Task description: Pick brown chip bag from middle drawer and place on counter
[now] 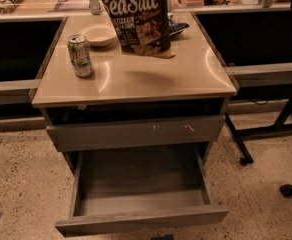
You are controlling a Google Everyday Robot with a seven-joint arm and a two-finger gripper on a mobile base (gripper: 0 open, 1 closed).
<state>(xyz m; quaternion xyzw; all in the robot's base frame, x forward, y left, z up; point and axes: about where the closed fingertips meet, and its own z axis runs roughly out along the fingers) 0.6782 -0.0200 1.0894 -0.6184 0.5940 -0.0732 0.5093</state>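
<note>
The brown chip bag (138, 19), dark brown with white "Sea Salt" lettering, stands upright over the back of the beige counter (151, 81). Its top is cut off by the frame's upper edge, and it casts a shadow on the counter in front of it. I cannot tell whether it rests on the counter or hangs just above it. The middle drawer (141, 216) is pulled out at the bottom of the view, and its inside is bare. The gripper is out of view, above the top edge of the frame.
A green-and-white soda can (80, 55) stands at the counter's left, with a white bowl (98, 34) behind it. A blue snack bag (178, 28) lies behind the chip bag. The shut drawer front with scratch marks (136, 131) sits above the open drawer. Chair legs (246, 154) stand at the right.
</note>
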